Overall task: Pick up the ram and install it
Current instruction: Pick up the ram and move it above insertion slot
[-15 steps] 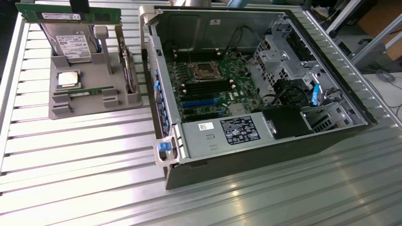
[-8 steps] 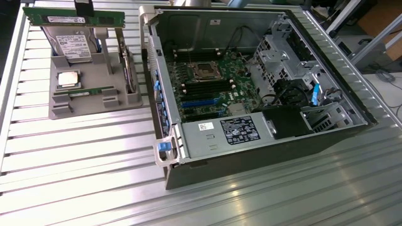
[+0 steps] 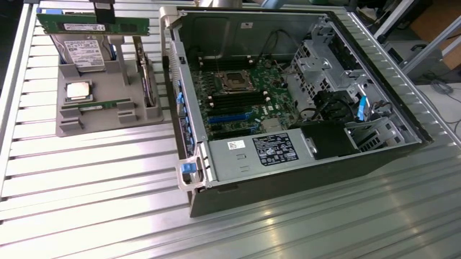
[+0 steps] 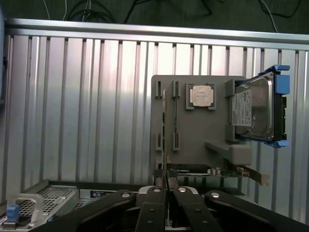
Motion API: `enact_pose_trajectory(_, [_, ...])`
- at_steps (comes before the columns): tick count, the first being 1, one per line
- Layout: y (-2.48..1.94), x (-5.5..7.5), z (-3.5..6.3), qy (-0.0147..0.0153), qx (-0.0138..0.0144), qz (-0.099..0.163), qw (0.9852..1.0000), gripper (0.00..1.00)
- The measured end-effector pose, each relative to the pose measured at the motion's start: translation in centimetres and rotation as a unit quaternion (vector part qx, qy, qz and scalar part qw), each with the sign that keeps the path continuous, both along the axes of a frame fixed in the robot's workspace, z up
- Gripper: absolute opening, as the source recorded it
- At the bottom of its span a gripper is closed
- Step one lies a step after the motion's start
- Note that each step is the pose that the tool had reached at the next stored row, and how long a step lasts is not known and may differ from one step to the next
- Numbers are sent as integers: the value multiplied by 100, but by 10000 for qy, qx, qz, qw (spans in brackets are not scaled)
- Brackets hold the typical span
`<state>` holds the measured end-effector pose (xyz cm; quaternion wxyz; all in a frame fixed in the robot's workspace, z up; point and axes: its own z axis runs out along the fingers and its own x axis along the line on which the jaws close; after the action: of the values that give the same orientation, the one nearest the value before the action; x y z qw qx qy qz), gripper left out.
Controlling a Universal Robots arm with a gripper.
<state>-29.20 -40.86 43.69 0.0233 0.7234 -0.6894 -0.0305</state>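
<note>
One ribbed aluminium surface point(image 3: 86, 178) carries one open black computer case point(image 3: 288, 108) and one grey plastic holder point(image 3: 108, 121). One silver hard drive point(image 3: 86, 51) leans in the holder. The black pincer point(image 4: 166, 186) is clamped together on the long green ram point(image 3: 86, 24), held level above the holder. A second green memory stick point(image 3: 97, 105) sits slotted beside one square silver processor point(image 3: 78, 90)

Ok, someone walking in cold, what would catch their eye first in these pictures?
The open computer case, motherboard bare, takes up the exterior view's right. At that view's upper left the gripper is shut on the ram, holding it above the grey parts holder, where a hard drive and a silver processor chip sit.
</note>
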Motion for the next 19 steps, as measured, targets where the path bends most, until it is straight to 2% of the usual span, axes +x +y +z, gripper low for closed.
enact_pose_trajectory(19, [-1,196,-142,43,0,0,10000,12])
